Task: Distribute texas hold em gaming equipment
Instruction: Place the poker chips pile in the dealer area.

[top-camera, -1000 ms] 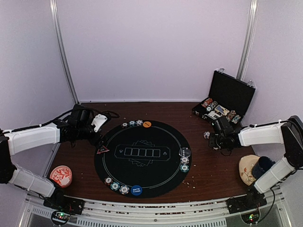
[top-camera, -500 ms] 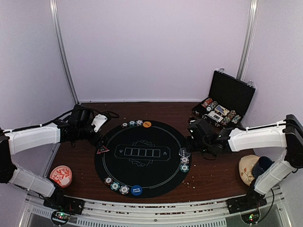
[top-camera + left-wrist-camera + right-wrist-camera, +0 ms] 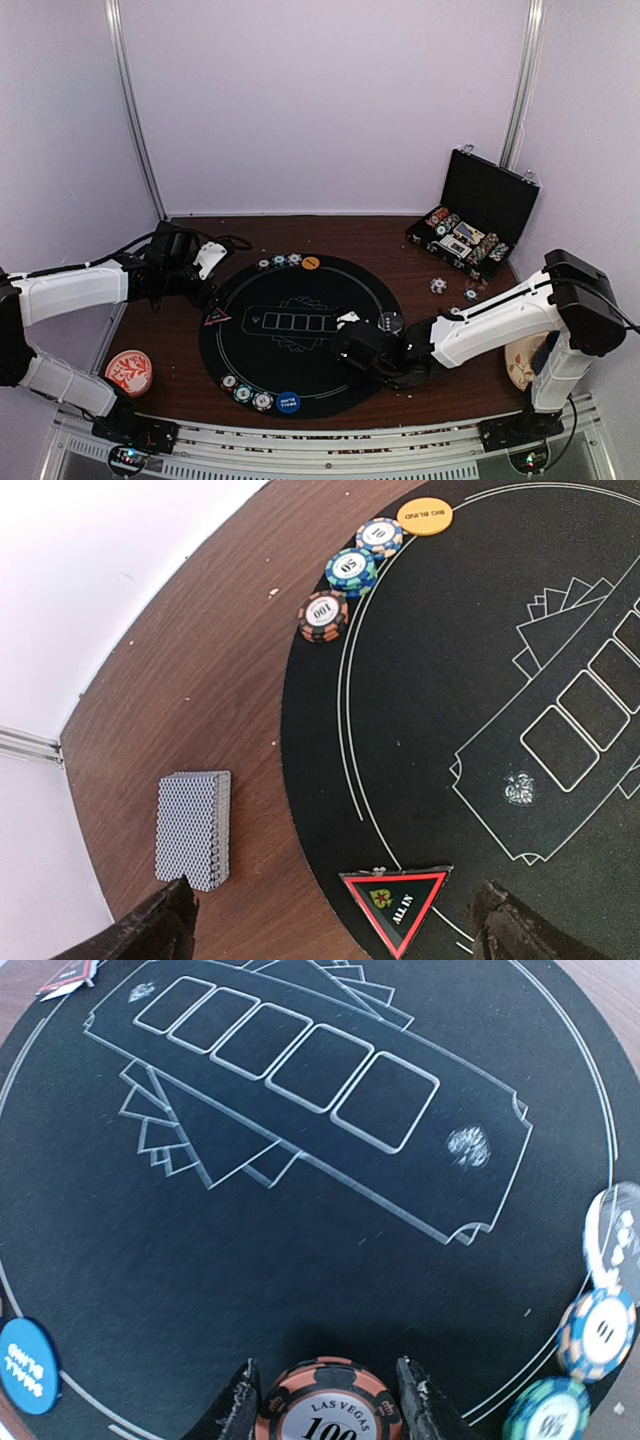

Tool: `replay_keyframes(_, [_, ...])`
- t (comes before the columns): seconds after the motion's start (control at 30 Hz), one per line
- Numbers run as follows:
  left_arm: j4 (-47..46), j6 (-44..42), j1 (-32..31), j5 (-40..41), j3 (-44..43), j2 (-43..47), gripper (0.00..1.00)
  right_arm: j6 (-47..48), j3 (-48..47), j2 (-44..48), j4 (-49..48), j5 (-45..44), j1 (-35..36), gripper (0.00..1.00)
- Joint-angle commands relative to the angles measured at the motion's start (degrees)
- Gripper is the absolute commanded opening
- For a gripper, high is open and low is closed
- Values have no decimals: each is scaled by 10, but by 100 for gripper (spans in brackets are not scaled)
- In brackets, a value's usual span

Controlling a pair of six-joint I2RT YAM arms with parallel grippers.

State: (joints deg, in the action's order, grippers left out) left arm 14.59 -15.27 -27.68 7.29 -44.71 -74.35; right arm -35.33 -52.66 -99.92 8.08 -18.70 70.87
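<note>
The orange-and-black 100 chip (image 3: 330, 1415) is held face up by the right gripper (image 3: 328, 1400), whose fingers are clamped on its rim from both sides. It hangs low over the round black mat (image 3: 300, 370), at about 4 o'clock on the mat as the overhead camera sees it.

In the wrist view, a 50 chip (image 3: 545, 1417), a 10 chip (image 3: 600, 1330) and a button disc (image 3: 622, 1235) lie to the chip's 3 o'clock, along the mat's printed ring. That seat appears to lack only its 100.

To do the step well, the arm should probably:
- carry the chip sideways to the free spot just beside the 50 chip, on the ring line;
- lower it until it rests flat;
- part the fingers only a little, so neither one nudges the 50 chip out of the row.

Letting go from a height risks the chip rolling away.

The left gripper (image 3: 338, 935) has its fingers wide apart and holds nothing. It hovers at the mat's 9 o'clock edge, above the red ALL IN triangle (image 3: 397, 905). The card deck (image 3: 193, 828) lies on the bare wood just outside the mat. More chips sit in the open case (image 3: 490, 200) at 2 o'clock.
</note>
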Motion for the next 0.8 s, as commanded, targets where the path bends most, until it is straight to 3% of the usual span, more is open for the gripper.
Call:
replay_keyframes(0.0, [-22,4,5,2,2,0,98,-48,1,11,4,-38,21,21])
replay_keyframes(0.77, [-21,5,6,3,1,-6,98,-140,94,77,52,-105,49,21])
